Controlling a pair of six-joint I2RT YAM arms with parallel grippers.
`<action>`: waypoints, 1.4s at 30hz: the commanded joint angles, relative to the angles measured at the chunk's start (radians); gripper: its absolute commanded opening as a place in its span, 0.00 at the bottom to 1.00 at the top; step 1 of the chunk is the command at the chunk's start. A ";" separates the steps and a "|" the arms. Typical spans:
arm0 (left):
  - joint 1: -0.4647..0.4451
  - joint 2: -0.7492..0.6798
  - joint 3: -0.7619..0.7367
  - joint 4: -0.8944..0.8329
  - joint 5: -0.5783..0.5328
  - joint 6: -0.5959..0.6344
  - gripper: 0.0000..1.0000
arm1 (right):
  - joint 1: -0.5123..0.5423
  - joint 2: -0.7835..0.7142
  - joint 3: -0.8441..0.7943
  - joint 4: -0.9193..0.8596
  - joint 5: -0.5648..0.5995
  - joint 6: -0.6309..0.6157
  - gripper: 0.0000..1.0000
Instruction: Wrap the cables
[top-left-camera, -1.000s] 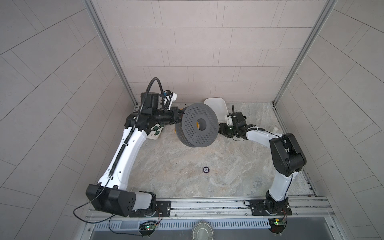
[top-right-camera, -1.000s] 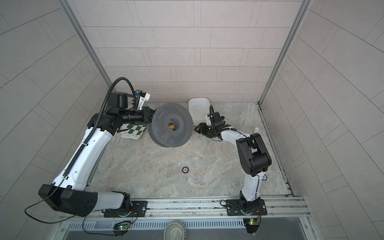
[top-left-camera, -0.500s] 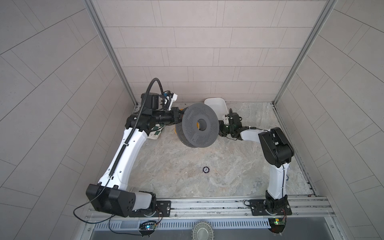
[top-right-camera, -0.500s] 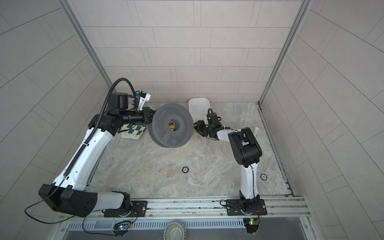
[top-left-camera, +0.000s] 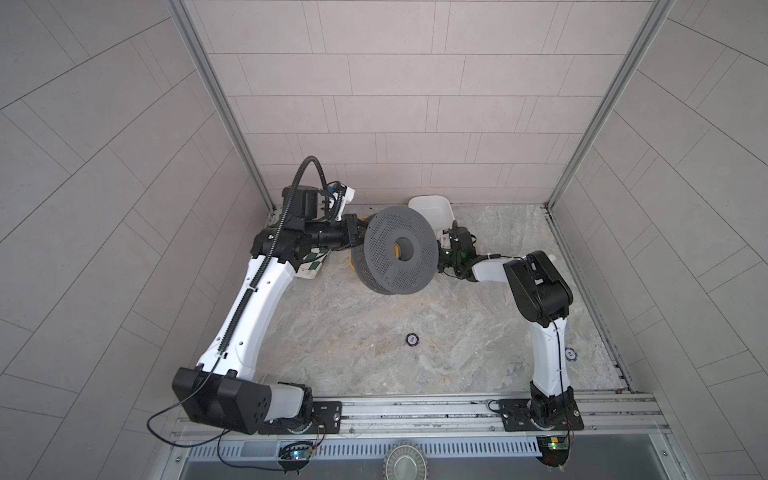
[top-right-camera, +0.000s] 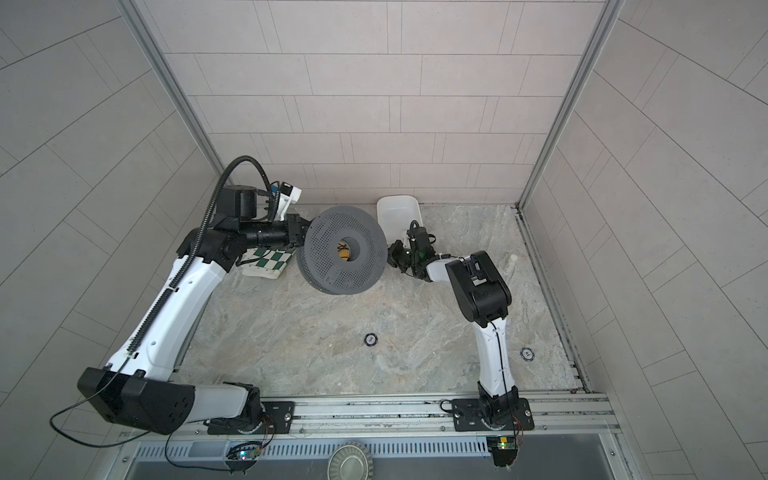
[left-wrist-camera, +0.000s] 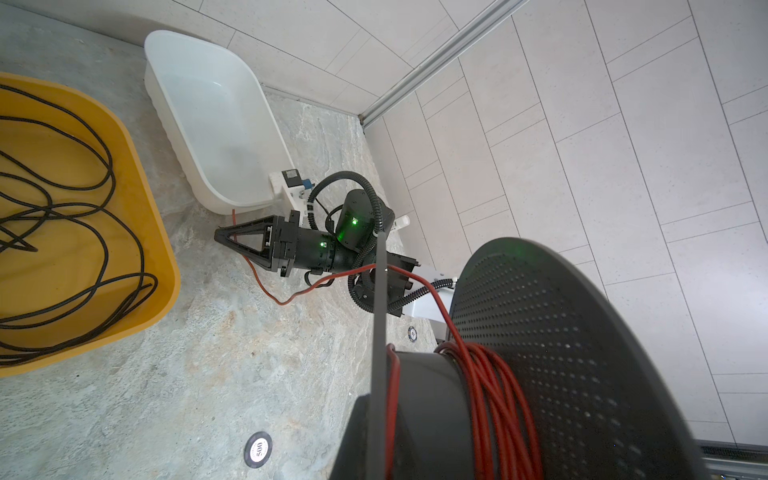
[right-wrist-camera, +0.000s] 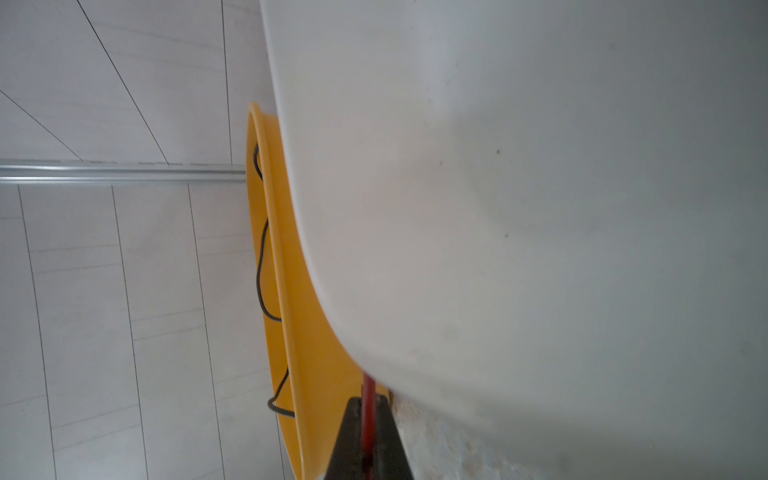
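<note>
**Item count.** One grey perforated spool (top-left-camera: 395, 249), one red wire (left-wrist-camera: 484, 374), one black cable (left-wrist-camera: 111, 168), one yellow tray (left-wrist-camera: 162, 232), one white tub (left-wrist-camera: 216, 104), one green-and-white checkered pad (top-right-camera: 270, 259) and two poker chips (top-right-camera: 370, 339) (top-right-camera: 526, 353) were present.

**Arm pose.**
- The left arm reached toward the back wall. The left gripper (top-left-camera: 360, 232) met the spool's rear side, and the spool hung clear of the table. The fingers were hidden behind the spool, so the left gripper was taken as closed and carrying it.
- The right arm was folded at the elbow, with its forearm low and pointing at the spool. The right gripper (left-wrist-camera: 220, 240) lay close to the table, just beside the white tub, with its fingers pinched onto the red wire.

**Location of the red wire.** Several turns sat on the spool's hub. One free strand ran from the hub down across the table and into the right gripper.

**View differences.**
- Neither top view showed the red wire.
- The left wrist view showed the windings and the black cable coiled inside the yellow tray.
- The right wrist view showed the red wire between the closed fingers (right-wrist-camera: 386, 436).
</note>
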 joint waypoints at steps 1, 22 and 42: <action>0.005 -0.037 0.004 0.047 0.009 -0.015 0.00 | -0.008 -0.047 -0.054 0.091 0.015 0.022 0.00; 0.031 0.050 0.086 0.000 -0.204 -0.092 0.00 | -0.041 -0.575 -0.332 -0.317 0.253 -0.355 0.00; -0.073 0.144 0.043 0.145 -0.559 -0.245 0.00 | 0.325 -0.861 -0.078 -0.808 0.731 -0.877 0.00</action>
